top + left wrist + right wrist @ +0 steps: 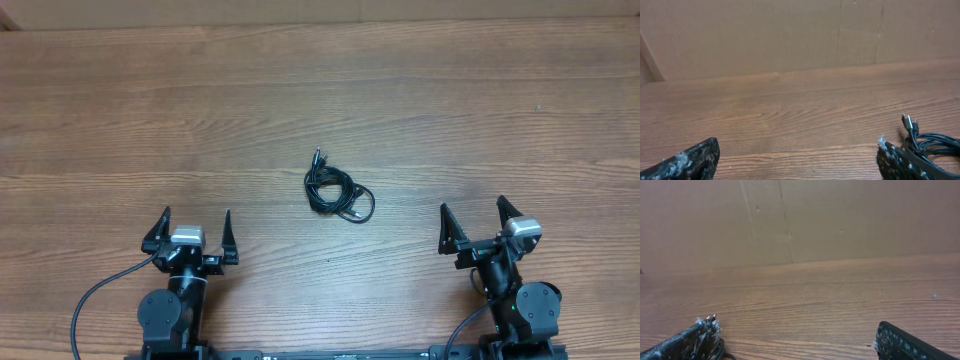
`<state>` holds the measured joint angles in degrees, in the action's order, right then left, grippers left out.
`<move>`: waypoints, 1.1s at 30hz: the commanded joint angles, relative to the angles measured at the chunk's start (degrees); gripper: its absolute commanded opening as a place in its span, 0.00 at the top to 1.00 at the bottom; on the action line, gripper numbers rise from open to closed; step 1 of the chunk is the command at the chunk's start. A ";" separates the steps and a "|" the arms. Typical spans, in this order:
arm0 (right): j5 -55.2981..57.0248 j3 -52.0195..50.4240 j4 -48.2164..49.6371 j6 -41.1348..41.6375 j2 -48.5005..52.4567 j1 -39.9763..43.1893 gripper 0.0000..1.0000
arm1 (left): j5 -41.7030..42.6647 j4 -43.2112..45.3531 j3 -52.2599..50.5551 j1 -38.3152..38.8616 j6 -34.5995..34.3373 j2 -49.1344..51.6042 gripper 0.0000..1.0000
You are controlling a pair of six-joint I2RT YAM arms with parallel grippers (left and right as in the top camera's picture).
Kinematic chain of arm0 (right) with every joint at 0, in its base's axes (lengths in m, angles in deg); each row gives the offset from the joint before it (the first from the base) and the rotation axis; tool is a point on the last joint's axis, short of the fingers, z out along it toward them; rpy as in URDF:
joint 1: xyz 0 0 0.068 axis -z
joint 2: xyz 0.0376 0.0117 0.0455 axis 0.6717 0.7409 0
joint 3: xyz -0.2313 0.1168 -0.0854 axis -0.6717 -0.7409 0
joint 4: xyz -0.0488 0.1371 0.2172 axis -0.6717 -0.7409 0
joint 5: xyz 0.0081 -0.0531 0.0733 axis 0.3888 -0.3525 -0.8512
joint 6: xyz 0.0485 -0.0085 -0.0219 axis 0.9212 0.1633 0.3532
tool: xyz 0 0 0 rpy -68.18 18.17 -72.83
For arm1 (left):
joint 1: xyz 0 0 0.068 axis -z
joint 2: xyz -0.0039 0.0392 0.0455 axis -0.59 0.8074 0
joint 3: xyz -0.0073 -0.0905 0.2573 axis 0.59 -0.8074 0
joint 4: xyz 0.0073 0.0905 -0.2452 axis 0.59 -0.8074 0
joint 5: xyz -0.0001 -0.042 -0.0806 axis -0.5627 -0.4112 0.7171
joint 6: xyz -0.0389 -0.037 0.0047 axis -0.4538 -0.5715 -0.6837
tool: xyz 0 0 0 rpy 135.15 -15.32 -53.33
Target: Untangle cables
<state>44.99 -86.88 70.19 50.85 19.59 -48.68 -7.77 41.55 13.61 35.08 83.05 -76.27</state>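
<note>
A: How do the fingers stand?
B: On the left gripper (196,224) they are spread wide and hold nothing. The right gripper (472,214) is the same, wide and empty.
A: And the cables?
B: The cables (337,189) lie in one small knotted bundle on the table (320,80), with a plug end poking out on the far side. The left gripper sits well apart from the cables, to their left and nearer the robot. The right gripper sits likewise to their right.
</note>
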 commanded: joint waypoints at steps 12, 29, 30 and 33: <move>0.31 -0.61 0.31 -0.22 -0.57 -0.33 0.00 | 0.74 -0.04 -0.20 0.37 1.27 -0.48 0.00; 0.31 -0.61 0.31 -0.22 -0.57 -0.33 0.00 | 0.66 -2.38 2.47 0.37 -8.13 -0.46 0.01; 0.31 -0.61 0.31 -0.22 -0.57 -0.33 0.00 | 0.61 -2.84 3.15 0.37 -8.13 -0.42 0.00; 0.31 -0.61 0.31 -0.22 -0.57 -0.33 0.00 | 0.44 -5.07 5.73 0.37 -8.13 -0.39 0.00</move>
<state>44.97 -86.88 70.19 50.85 19.59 -48.68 -7.77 37.47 15.78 35.06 76.34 -76.27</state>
